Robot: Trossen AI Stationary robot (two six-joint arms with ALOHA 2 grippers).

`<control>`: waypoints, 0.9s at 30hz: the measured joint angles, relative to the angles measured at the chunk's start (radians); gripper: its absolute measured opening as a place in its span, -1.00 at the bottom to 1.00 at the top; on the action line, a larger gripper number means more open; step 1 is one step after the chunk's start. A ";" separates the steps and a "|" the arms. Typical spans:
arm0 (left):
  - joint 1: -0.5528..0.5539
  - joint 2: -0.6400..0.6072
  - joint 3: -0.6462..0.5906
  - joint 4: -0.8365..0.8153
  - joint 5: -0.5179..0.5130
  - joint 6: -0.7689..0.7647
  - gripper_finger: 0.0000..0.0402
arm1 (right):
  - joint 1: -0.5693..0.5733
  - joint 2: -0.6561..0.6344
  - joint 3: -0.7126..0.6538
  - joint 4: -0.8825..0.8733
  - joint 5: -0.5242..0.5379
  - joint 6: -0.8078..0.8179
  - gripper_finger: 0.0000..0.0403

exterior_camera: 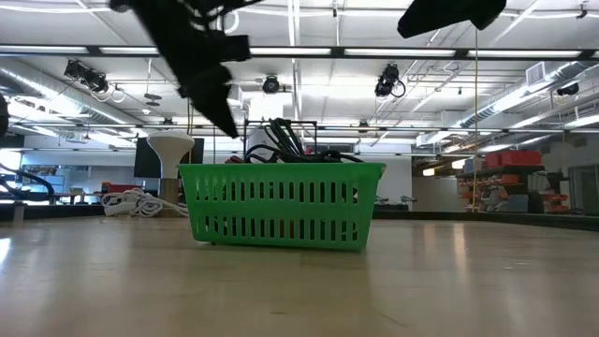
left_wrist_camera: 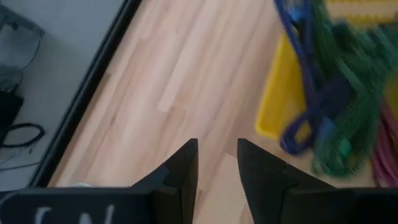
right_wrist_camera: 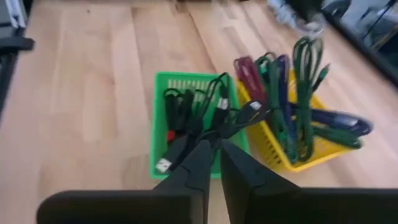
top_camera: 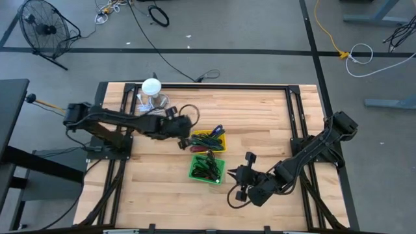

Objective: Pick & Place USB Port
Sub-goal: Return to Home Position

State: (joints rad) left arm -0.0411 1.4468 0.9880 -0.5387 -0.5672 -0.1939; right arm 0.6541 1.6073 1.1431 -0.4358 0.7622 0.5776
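A green basket [top_camera: 207,168] [right_wrist_camera: 163,134] holding black cables with USB plugs [right_wrist_camera: 186,115] stands mid-table. A yellow basket [top_camera: 209,140] [left_wrist_camera: 273,99] with green, blue and purple cables stands just behind it. My left gripper [top_camera: 184,135] [left_wrist_camera: 217,155] hangs over bare wood at the yellow basket's left side, slightly open and empty. My right gripper [top_camera: 229,177] [right_wrist_camera: 214,149] is just right of the green basket and points at it. Its fingers are shut with nothing visible between them. In the low view only the green basket [exterior_camera: 281,206] shows; the yellow one is hidden behind it.
A white round-topped object [top_camera: 151,88] and a coiled white cable stand at the table's far left. Black frame rails [top_camera: 296,123] run along the table's sides and far edge. Bare wood [top_camera: 260,117] lies right of the baskets and along the near edge.
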 joint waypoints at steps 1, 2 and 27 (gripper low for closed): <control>-0.013 -0.035 -0.040 0.021 -0.003 -0.001 -0.42 | -0.003 0.000 0.000 0.000 0.014 -0.013 -0.82; -0.027 -0.076 -0.081 0.046 -0.009 -0.003 -0.43 | -0.007 -0.002 0.000 -0.003 0.029 -0.022 -0.82; -0.424 -1.064 -0.961 0.792 0.050 0.261 -0.43 | -0.453 -0.474 -0.993 1.525 -0.468 -0.490 -0.82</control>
State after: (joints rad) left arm -0.4646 0.3823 0.0274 0.2528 -0.5171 0.0672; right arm 0.2010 1.1334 0.1506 1.0888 0.2944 0.0877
